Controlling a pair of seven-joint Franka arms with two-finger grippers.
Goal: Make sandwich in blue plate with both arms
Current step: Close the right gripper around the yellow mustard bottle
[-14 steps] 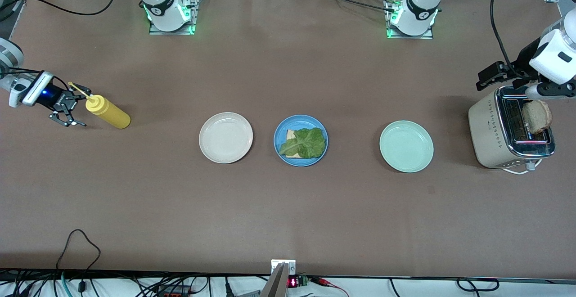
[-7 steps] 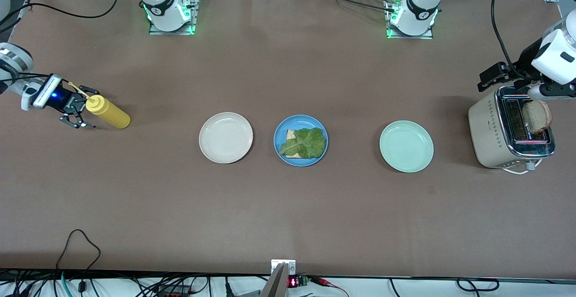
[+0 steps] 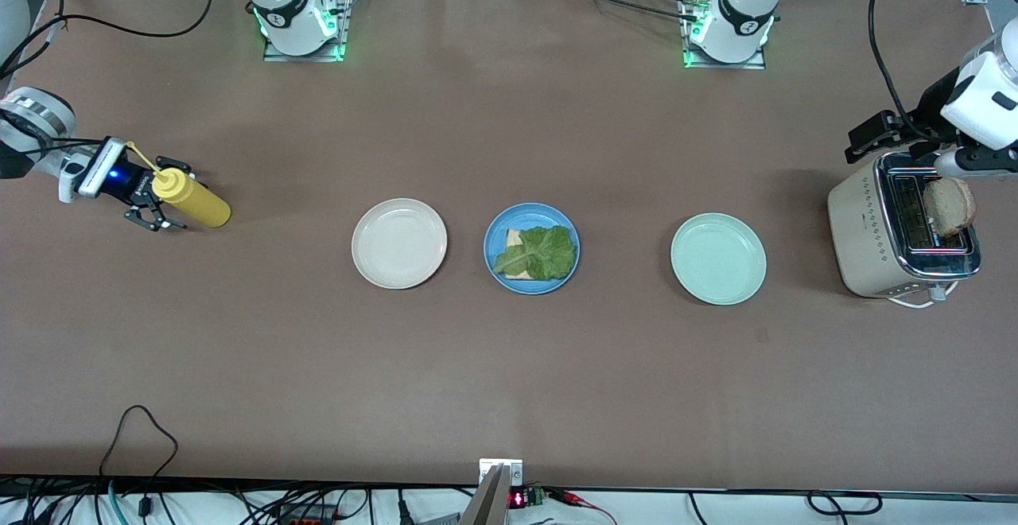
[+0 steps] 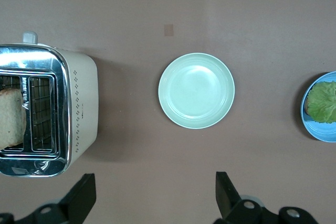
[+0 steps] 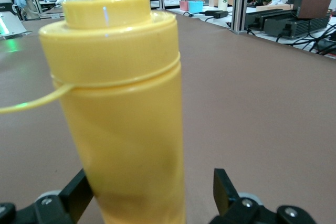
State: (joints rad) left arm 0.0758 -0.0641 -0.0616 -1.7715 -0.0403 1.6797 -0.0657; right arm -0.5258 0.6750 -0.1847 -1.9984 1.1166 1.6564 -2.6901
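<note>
My right gripper (image 3: 155,197), jaws spread and not closed, straddles the yellow squeeze bottle (image 3: 193,200) at the counter's (image 3: 509,366) right-arm end. My left gripper (image 4: 155,200) hangs open beside the toaster (image 3: 899,239). Well apart from the bottle, the blue plate (image 3: 531,248) holds bread and lettuce (image 3: 539,253).
</note>
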